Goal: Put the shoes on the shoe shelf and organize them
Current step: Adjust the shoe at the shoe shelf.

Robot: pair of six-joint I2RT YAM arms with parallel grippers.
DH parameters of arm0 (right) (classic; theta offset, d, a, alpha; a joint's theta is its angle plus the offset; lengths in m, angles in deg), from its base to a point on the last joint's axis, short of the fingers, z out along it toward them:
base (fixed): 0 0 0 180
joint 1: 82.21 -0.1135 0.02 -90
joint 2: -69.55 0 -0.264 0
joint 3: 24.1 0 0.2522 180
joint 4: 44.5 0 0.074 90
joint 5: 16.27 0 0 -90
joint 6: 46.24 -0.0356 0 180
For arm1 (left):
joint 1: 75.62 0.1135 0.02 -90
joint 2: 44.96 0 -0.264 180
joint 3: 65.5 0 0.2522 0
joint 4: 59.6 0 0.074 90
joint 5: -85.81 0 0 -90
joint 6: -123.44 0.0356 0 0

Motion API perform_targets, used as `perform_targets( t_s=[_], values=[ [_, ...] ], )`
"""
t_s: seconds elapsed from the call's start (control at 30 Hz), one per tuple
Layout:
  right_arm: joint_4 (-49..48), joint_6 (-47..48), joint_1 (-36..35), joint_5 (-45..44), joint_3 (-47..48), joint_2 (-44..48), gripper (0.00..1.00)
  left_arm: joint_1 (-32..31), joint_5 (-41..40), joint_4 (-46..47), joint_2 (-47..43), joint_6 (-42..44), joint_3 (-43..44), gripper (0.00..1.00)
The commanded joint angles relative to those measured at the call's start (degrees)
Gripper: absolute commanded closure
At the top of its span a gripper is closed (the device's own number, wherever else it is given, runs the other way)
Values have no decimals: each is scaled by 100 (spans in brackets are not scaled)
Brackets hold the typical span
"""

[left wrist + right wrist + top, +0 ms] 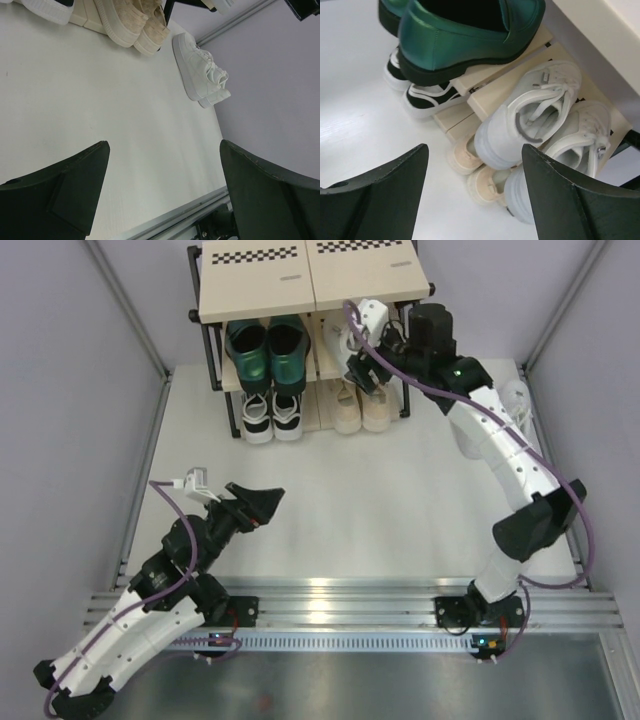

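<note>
The shoe shelf (310,280) stands at the table's far edge. Its middle tier holds the glossy green shoes (265,350) (465,35) on the left and a pair of white sneakers (535,115) on the right. Underneath are the black-and-white sneakers (272,417) (425,95) and the beige sneakers (362,410) (465,157). My right gripper (365,358) (474,150) hangs open just behind the white sneakers' heels, holding nothing. More white sneakers (515,398) (202,70) lie on the table at the right, behind the right arm. My left gripper (255,502) (164,145) is open and empty over the table's left middle.
Grey walls close in the table on the left and right. A metal rail (330,600) runs along the near edge between the arm bases. The shelf's top board (360,270) carries no shoes. The right arm (500,450) arches over the table's right side.
</note>
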Motion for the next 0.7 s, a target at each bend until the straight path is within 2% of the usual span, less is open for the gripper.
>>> perform_targets(
  t_s=[0.0, 0.27, 0.47, 0.57, 0.67],
  values=[
    [354, 247, -146, -623, 1031, -562, 25, 13, 69, 106, -87, 103, 150, 4],
    [126, 968, -576, -827, 1094, -916, 26, 13, 34, 114, -113, -55, 1, 4],
    [-216, 1153, -761, -1186, 1462, -1504, 61, 22, 86, 97, -166, -82, -26, 4],
    [-278, 1241, -831, -1388, 1673, -1734, 74, 13, 43, 71, -201, -73, -35, 4],
    [-532, 1311, -945, -1739, 1727, -1962, 82, 13, 7, 44, -228, -64, -43, 4]
  ],
)
